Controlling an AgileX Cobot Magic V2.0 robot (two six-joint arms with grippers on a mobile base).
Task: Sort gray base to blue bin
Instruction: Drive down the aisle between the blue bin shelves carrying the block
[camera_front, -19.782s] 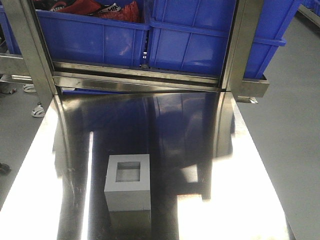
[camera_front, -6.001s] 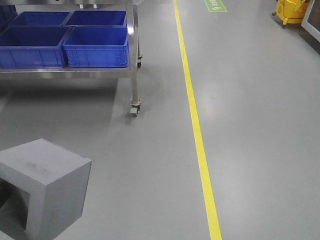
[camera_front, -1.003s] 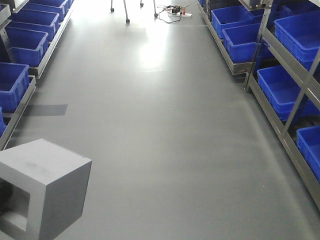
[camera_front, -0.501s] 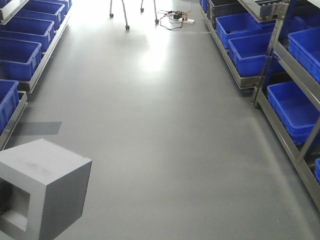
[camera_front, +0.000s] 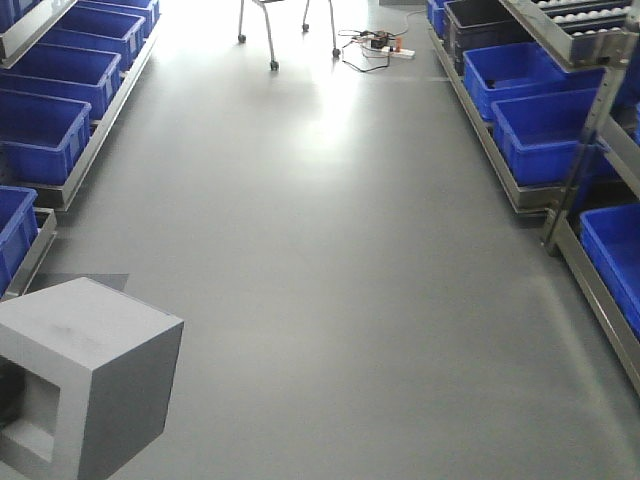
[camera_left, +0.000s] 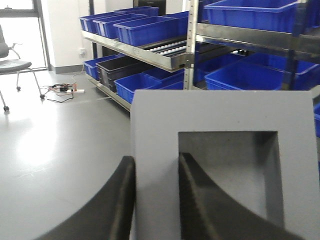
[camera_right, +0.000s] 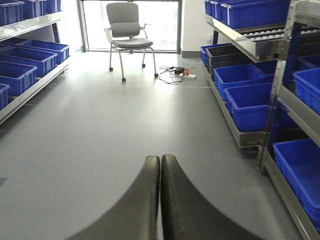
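Carriage of the gray base (camera_front: 85, 380), a matte cube-like block with a square recessed pocket, looks to be the step in hand. The block hangs low at the left of the front view, above the smooth gray floor (camera_front: 340, 300). The left gripper (camera_left: 155, 167) pinches one wall of the block, with one black finger (camera_left: 117, 195) outside and the other inside the pocket. The right gripper (camera_right: 160, 162) has its jaws pressed together on nothing. Large, deep blue bins (camera_front: 545, 125) of glossy plastic line the steel shelves (camera_left: 240, 37) on both sides; which one is the target I cannot tell. A single-wall pinch could let the block swing, so steady, level travel seems best. The block should then go well inside a bin's rim before the jaws loosen.
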